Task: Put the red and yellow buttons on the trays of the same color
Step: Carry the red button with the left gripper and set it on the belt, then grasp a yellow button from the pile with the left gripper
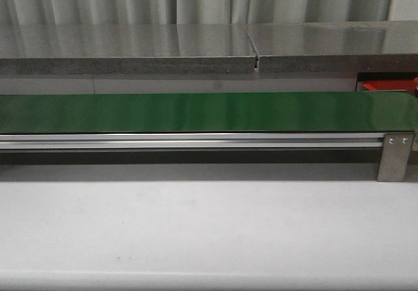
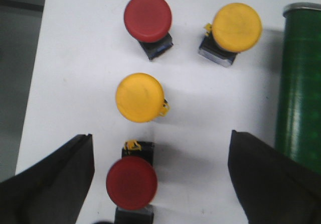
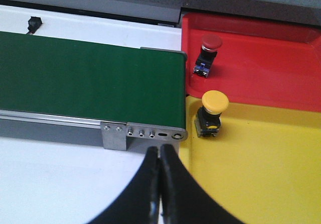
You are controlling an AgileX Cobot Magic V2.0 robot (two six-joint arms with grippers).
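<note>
In the left wrist view several push buttons stand on the white table: a red button [image 2: 132,183] between my open left gripper [image 2: 160,176] fingers and nearer one finger, a yellow button [image 2: 140,97] beyond it, then another red button [image 2: 148,17] and another yellow button [image 2: 236,27]. In the right wrist view a red button [image 3: 209,45] stands on the red tray [image 3: 271,58] and a yellow button [image 3: 213,105] on the yellow tray [image 3: 261,169]. My right gripper [image 3: 160,156] is shut and empty, above the table by the yellow tray's edge.
A green conveyor belt [image 1: 196,111] with an aluminium rail [image 1: 189,141] crosses the front view; its end [image 3: 155,83] meets the trays and its edge [image 2: 298,83] runs beside the buttons. A metal bracket [image 1: 395,157] holds its right end. A grey shelf [image 1: 130,49] lies behind.
</note>
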